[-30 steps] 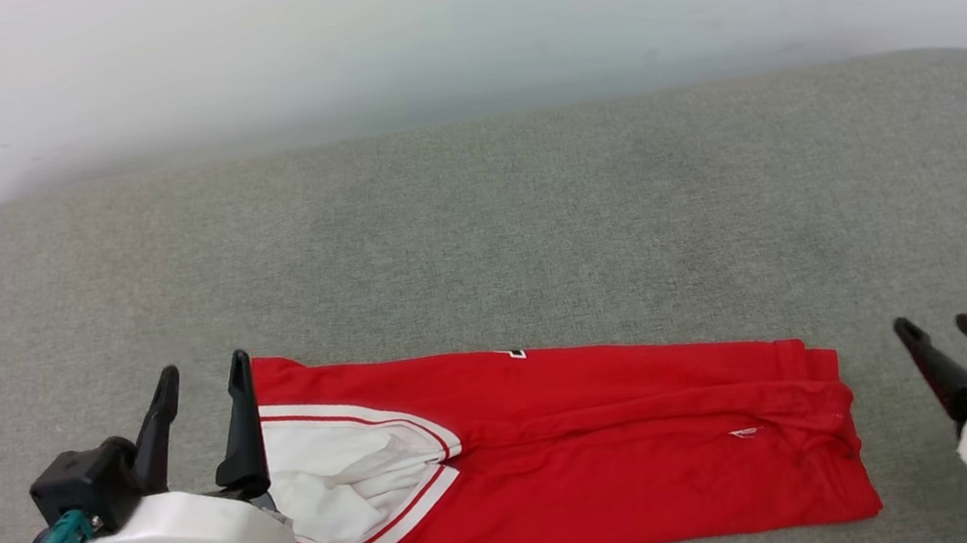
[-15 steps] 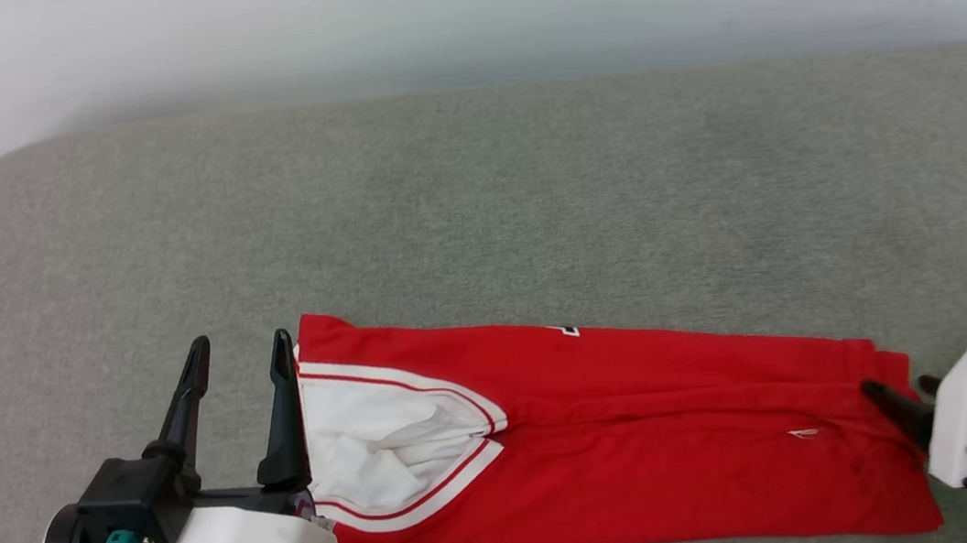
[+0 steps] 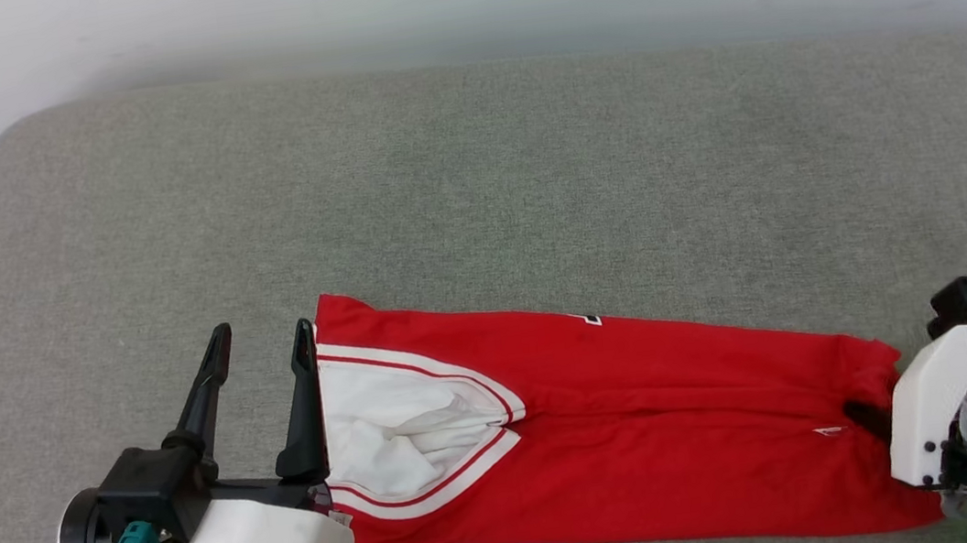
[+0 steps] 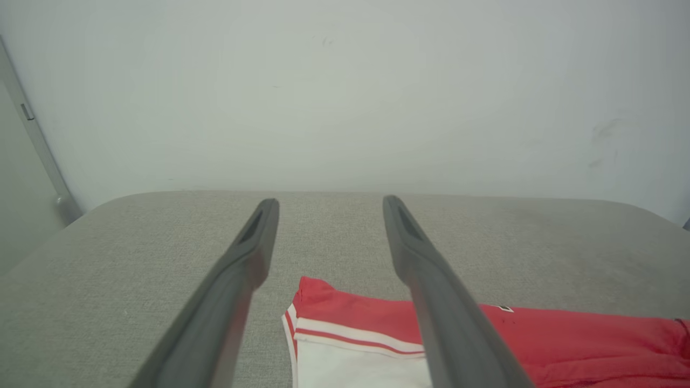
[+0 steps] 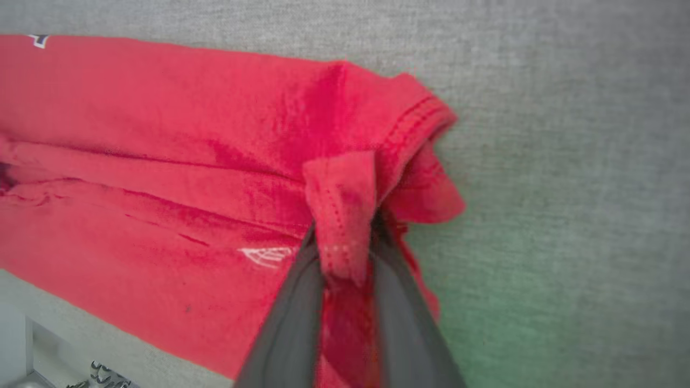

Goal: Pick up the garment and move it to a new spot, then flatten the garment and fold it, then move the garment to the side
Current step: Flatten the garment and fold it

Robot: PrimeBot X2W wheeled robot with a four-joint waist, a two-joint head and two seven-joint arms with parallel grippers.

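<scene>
The garment (image 3: 633, 438) lies folded into a long red strip on a grey upholstered surface (image 3: 475, 199), near edge of scene, running left to right and slanting a little nearer toward the right. White cloth (image 3: 392, 430) with red-white striped trim sits on top at the left end. A small sliver of black-and-white print (image 3: 593, 320) shows at the far edge. The left gripper (image 3: 261, 329) is at the strip's left end, fingers spread wide apart, nothing between them; the right-hand finger (image 3: 305, 395) is held well above the cloth, not touching it. The wrist view shows those fingers pointing toward the pale wall (image 4: 345, 97), with the strip's corner low between them. The right gripper (image 5: 345, 237) is at the right end, fingers drawn in on a bunched fold of the red hem (image 5: 339, 199). The cloth around the pinch is puckered. A small white mark (image 5: 264, 256) lies just left of the pinch.
</scene>
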